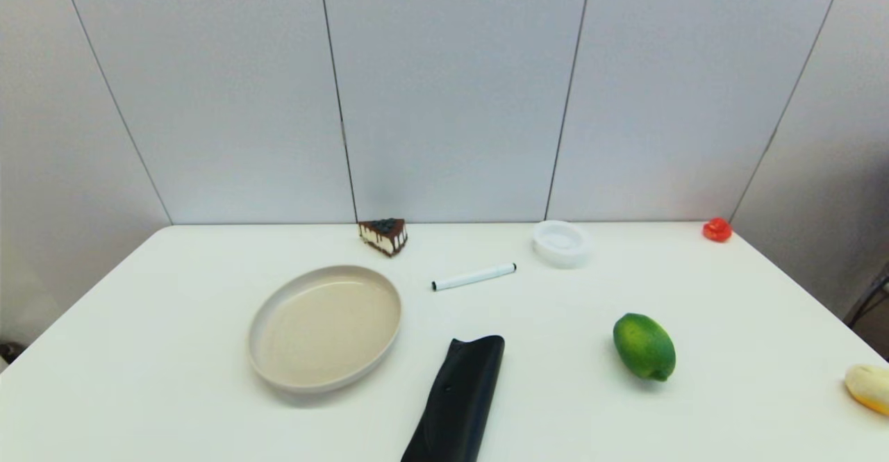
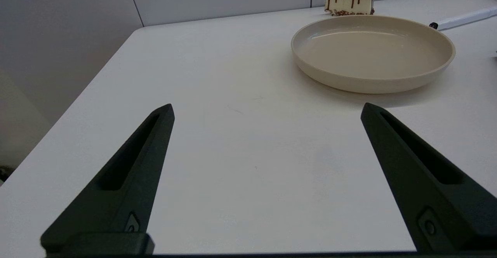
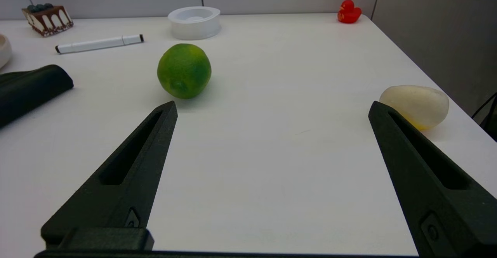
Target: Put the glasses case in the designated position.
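both pincers, left pincer (image 2: 268,108) and right pincer (image 3: 271,108), hang released. glasses case (image 1: 458,399) lies at the plate's (image 1: 260,351) four o'clock; right pincer probably closer, grip across its narrow middle.

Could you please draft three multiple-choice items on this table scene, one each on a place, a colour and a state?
1. What lies directly between the beige plate and the lime?
A. cake slice
B. glasses case
C. white dish

2. What colour is the toy duck at the far corner?
A. red
B. yellow
C. blue

3. How is the right tool?
A. shut on the lime
B. shut on nothing
C. open, holding nothing

Key: 1 B, the black case lies on the table between them; 2 A, the duck is plainly red; 3 C, its fingers stand wide apart over bare table.
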`<state>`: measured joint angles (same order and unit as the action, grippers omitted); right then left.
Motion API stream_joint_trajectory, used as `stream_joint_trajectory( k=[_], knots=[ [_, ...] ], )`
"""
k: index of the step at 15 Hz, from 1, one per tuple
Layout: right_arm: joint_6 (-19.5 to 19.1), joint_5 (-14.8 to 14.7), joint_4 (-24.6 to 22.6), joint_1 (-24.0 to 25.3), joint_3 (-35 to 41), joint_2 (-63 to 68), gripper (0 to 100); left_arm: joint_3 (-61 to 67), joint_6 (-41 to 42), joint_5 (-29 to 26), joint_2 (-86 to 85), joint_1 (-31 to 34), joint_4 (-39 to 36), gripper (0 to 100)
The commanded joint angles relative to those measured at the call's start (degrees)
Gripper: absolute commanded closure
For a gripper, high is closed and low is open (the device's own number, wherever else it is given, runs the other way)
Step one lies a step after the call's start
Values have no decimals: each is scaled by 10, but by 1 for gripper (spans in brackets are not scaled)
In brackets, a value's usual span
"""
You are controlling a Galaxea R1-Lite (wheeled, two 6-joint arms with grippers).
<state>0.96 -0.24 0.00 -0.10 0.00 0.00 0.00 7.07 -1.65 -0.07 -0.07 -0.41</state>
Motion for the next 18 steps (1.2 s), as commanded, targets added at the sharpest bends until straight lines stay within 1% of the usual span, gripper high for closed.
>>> stream_joint_trajectory(
  k=[1,11,13,14,16,18],
  knots=[
    [0,0,0,0,0,1,0,0,0,0,1,0,0,0],
    [0,0,0,0,0,0,0,0,13,-1,1,0,-1,0],
    [0,0,0,0,0,0,0,0,5,0,24,0,-3,0],
    [0,0,0,0,0,0,0,-18,10,15,59,0,-33,0],
    [0,0,0,0,0,0,0,-33,36,40,118,-2,-127,0],
    [0,0,0,0,0,1,0,-36,54,45,174,-17,-228,0]
  ],
)
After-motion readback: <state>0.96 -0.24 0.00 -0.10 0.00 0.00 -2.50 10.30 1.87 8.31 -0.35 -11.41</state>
